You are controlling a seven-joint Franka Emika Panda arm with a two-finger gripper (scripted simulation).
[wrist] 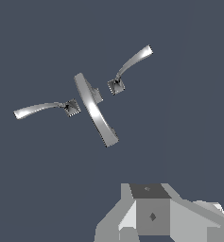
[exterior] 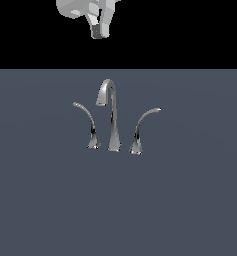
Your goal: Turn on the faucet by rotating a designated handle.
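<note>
On the flat slate-grey surface [exterior: 40,200] we see the faucet [exterior: 111,117] standing near the middle of the exterior view, and we read it from that view's left to its right. First comes the mirror-image lever [exterior: 88,122], whose thin tip arcs toward the left. Just beside it rises the gooseneck spout [exterior: 110,107], the tallest of the three chrome pieces, its head hooking over toward the left. Next stands the handle [exterior: 142,125], a slender lever on a small flared base, its tip sweeping out to the exterior view's right. All three pieces stand apart from one another, each on its own base.

Above the spout, well clear of the chrome, we find the gripper [exterior: 100,31] against the black background. Its fingers sit close together and hold nothing, though we cannot tell whether they are fully pressed together. From the wrist view we look down on all three pieces, untouched.
</note>
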